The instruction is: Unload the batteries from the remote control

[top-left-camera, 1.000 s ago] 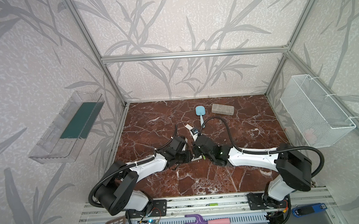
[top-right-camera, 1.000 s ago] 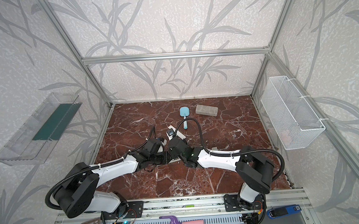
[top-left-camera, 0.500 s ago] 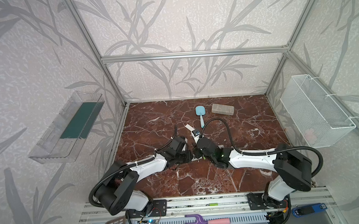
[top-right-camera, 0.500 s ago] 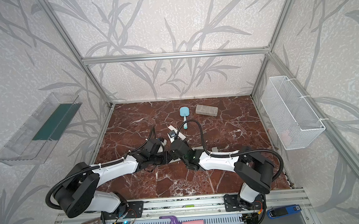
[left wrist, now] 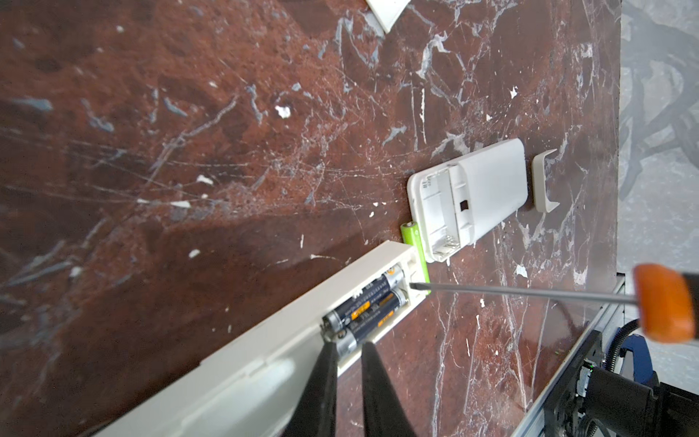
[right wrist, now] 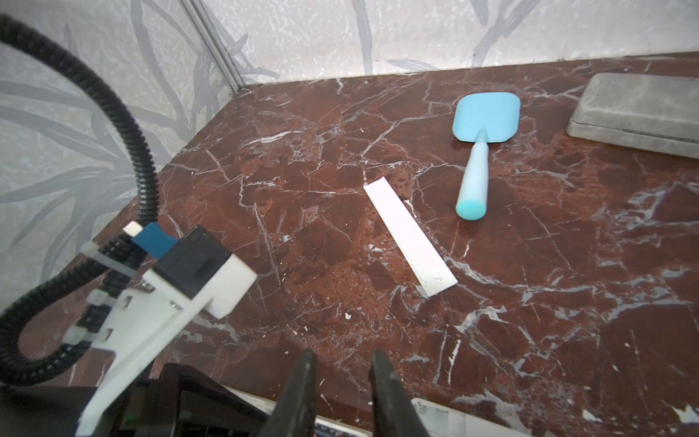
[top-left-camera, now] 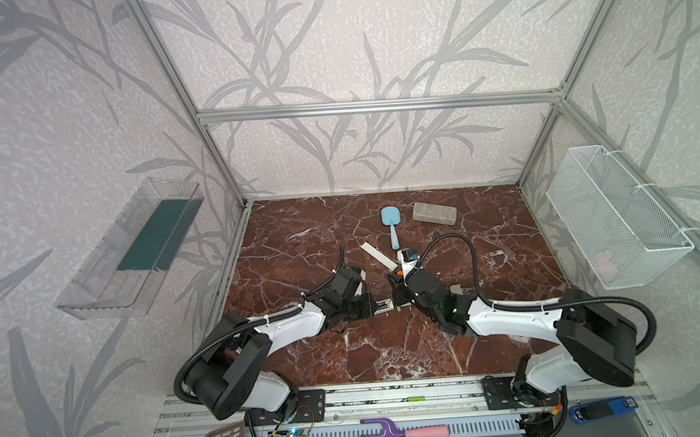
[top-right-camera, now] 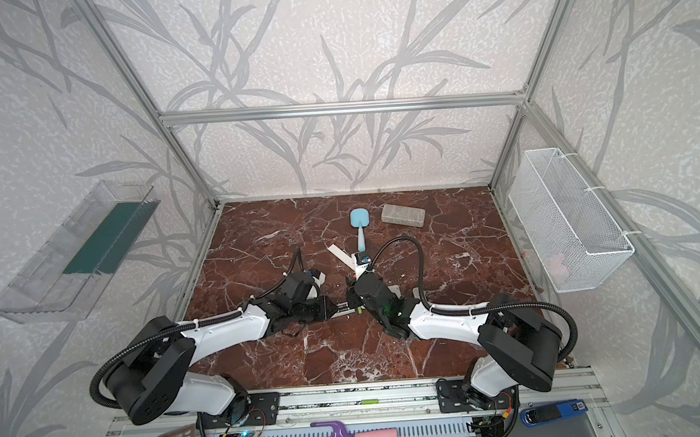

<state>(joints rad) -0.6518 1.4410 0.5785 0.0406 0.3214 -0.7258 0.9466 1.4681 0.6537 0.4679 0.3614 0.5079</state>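
R arm had shifted its wrist slightly; L barely moved. L tool (left wrist: 348,348) pinched long remote's (left wrist: 264,359) side wall; R tool (right wrist: 343,355) clenched screwdriver (left wrist: 529,293), tip at remote's bay by two dark batteries (left wrist: 363,302). Lime-green battery (left wrist: 411,242) lay against remote's end. Cells prob. light, stiff, slick; grip mid-barrel.

I see the long white remote (left wrist: 246,363) lying back up with its compartment open and two dark, orange-labelled batteries (left wrist: 363,306) seated side by side. A lime-green battery (left wrist: 414,242) lies flat between its end and the small remote (left wrist: 488,185), whose bay is empty.
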